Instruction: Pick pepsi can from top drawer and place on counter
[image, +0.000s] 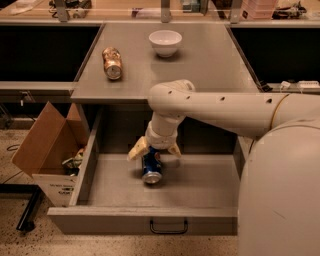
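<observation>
One gripper (155, 151) hangs inside the top drawer (115, 218); its fingers (138, 148) are spread over the far end of the lying pepsi can (151, 169), probably to straddle it; nothing is grasped.

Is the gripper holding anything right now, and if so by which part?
Nothing looks held yet. The gripper is down in the top drawer, jaws open astride the far end of the pepsi can, which lies on the drawer floor.
</observation>
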